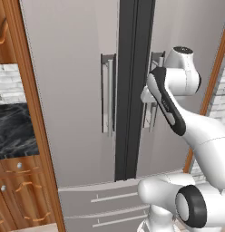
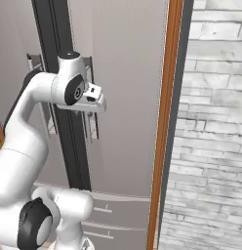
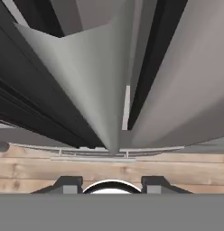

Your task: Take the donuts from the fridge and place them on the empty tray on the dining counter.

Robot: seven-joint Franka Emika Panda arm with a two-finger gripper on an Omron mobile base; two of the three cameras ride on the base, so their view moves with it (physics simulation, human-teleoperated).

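- Left base view: the tall silver-grey fridge (image 1: 73,90) stands closed, with a dark seam between its two doors and drawers below. The white arm reaches up from the lower right, and its hand sits at the right door's handle (image 1: 154,90), a vertical bar. The left door's handle (image 1: 107,93) stands just across the seam from the hand. The arm hides the fingertips, so the jaws' stance cannot be told here. A wooden cabinet (image 1: 17,195) and a black marble top (image 1: 14,131) lie well off to the far side of the left door.
- Right base view: the gripper (image 2: 91,117) points down, right against the right door's handle, with the bar seeming to run between or just beside the jaws. Whether they pinch it cannot be told. A wooden post (image 2: 164,122) and a white brick wall (image 2: 211,122) stand well to the other side of the jaws.
- Hand view: looking down along the door, two dark fingertips (image 3: 68,182) stand apart at the bottom, and the jaws look about half spread. The grey bar and door edge run straight ahead from the gap. A wooden floor (image 3: 109,169) lies beyond.
- The donuts are presumably behind these closed doors. As a judgement: they are light, soft and sticky on top, so grip gently across the ring's sides. The handle is stiff and smooth; clamp it squarely around the bar.
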